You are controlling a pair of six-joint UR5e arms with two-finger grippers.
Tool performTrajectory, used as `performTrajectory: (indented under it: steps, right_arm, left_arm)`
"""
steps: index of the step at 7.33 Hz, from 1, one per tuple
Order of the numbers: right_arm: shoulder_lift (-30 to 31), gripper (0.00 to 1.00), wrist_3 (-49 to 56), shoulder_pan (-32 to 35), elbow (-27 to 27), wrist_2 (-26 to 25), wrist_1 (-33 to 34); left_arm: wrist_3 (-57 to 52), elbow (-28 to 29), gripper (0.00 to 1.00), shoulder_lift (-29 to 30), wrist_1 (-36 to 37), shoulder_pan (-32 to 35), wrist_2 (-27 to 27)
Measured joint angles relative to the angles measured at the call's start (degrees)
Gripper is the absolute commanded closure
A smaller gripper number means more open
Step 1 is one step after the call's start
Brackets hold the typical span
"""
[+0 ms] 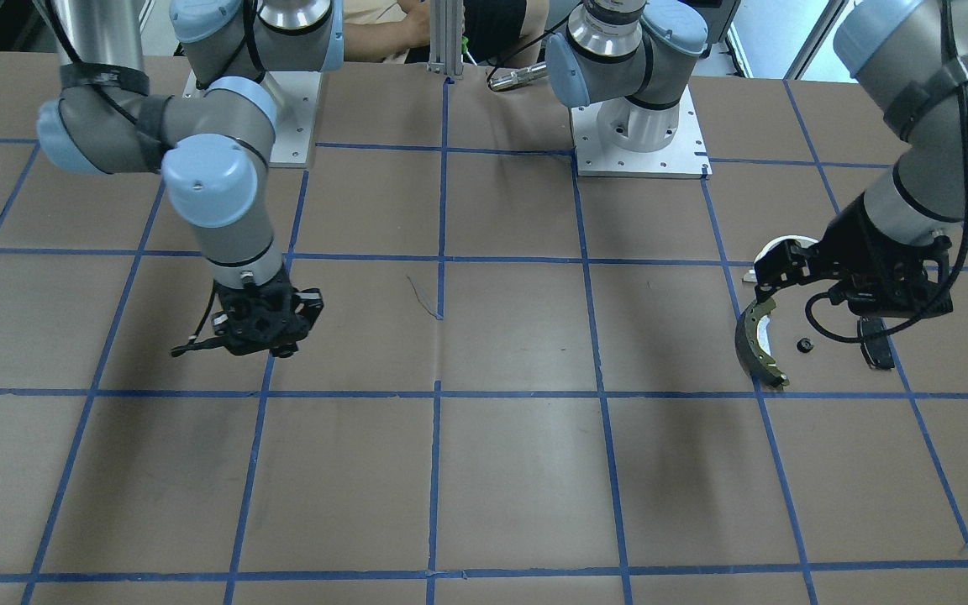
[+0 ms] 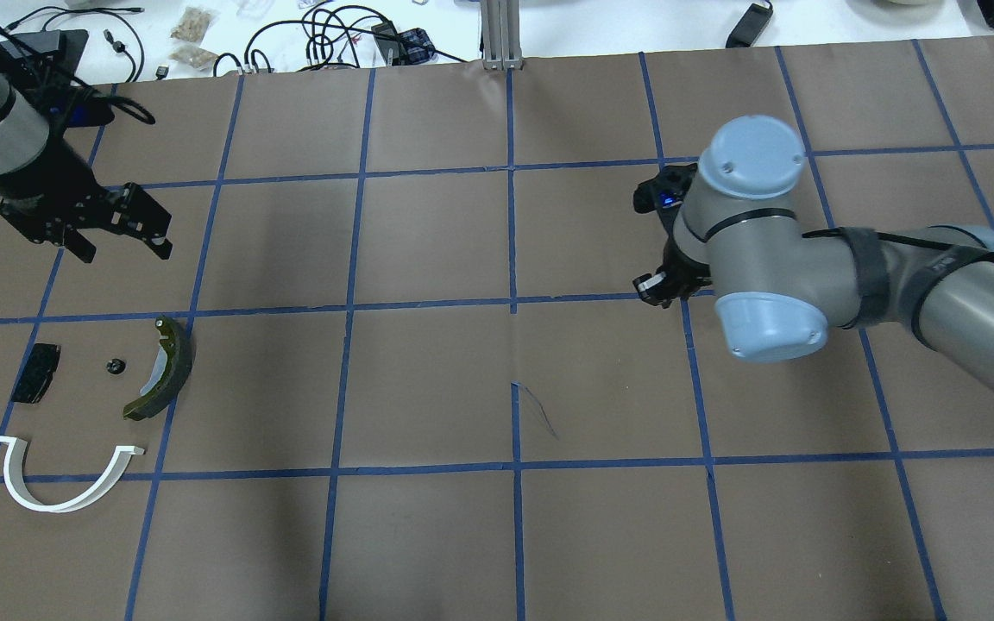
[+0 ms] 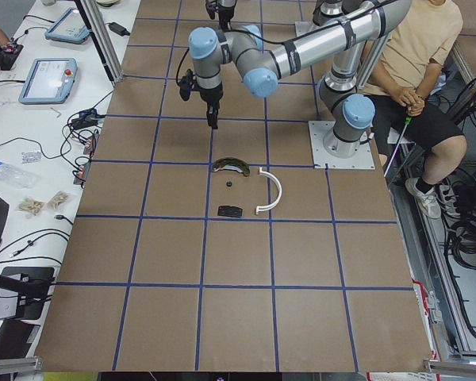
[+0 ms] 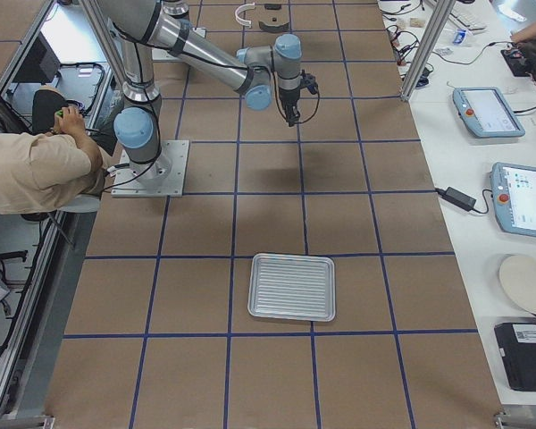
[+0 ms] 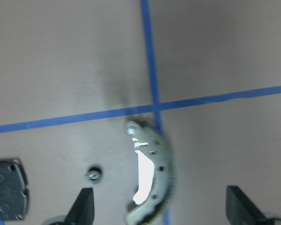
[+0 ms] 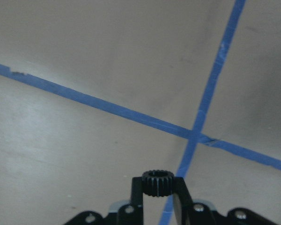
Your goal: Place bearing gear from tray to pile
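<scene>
The left gripper hangs with its fingers spread and nothing between them. Just below it lies the pile: a black pad, a small dark wheel, a brake shoe and a white half-ring. Well apart from the pile, the right gripper pinches the gear at its fingertips, across the toothed rim. I judge the gear to be hard, light and tiny. The teeth help the hold, but because it is round it may roll once released, so a low release seems wise.
</scene>
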State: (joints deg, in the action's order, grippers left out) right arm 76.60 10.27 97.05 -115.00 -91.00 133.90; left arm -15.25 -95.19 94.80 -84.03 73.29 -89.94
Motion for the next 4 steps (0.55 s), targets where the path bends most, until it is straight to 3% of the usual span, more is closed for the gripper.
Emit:
performTrajectory:
  steps: [2, 4]
  right_arm:
    - [-3.5, 0.99, -18.1, 12.0, 3.7, 0.6, 0.1]
    - [-8.8, 0.79, -29.9, 20.4, 6.0, 1.3, 1.1]
  left_arm:
    - [13.4, 4.7, 0.0, -2.9, -5.0, 11.3, -0.3]
    - [16.9, 5.6, 0.0, -4.3, -5.5, 16.6, -0.5]
